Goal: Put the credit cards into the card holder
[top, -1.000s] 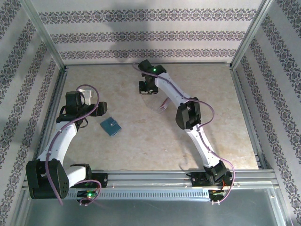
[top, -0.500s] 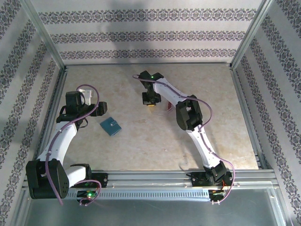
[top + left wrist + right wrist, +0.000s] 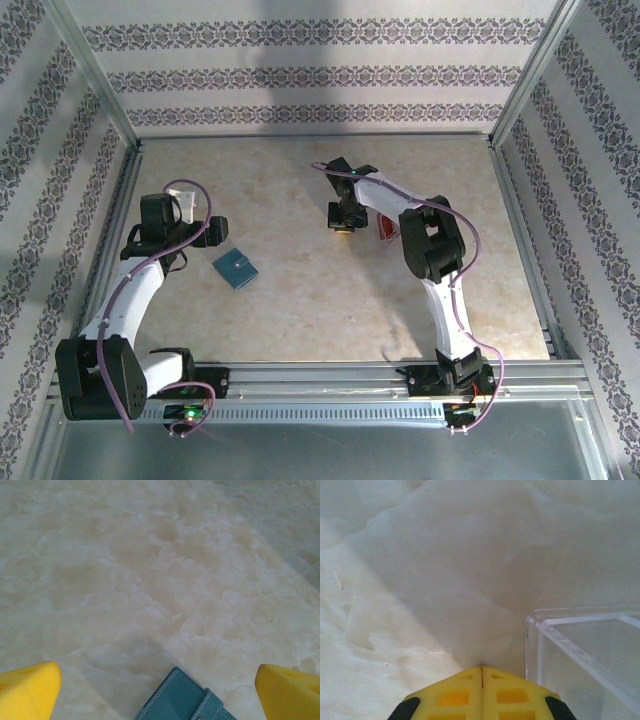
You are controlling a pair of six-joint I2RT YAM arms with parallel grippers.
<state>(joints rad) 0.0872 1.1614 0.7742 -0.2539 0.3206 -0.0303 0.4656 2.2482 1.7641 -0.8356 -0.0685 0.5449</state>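
Beige marbled surface, top view: the surface (image 3: 300, 310) is seen enclosed by patterned walls (image 3: 320, 75), with both arms reaching over it.
Card holder, top view: the teal card holder (image 3: 235, 268) is laid flat left of centre, turned at a slant and apart from both hands.
Left hand, top view: the left hand (image 3: 205, 232) is held just left of the card holder and slightly farther back, without touching it. How its fingers stand cannot be told from this view.
Right hand, top view: the right hand (image 3: 343, 224) is pointed down at the surface right of centre, well apart from the card holder.
Credit cards, top view: a red-orange patch, read as the credit cards (image 3: 385, 229), is seen just right of the right hand, partly covered by the right arm (image 3: 430, 245).
Left hand, left wrist view: yellow fingers (image 3: 27, 690) are seen at the two lower corners, spread wide apart, with nothing gripped.
Card holder, left wrist view: a stitched teal corner is seen at the bottom edge, lying on the surface between the fingers and touched by neither.
Right hand, right wrist view: the two yellow fingers are pressed together with only a seam between them, and nothing is clamped.
Clear box, right wrist view: a clear box (image 3: 585, 650) is seen standing on the surface just right of the fingertips. Its contents cannot be made out.
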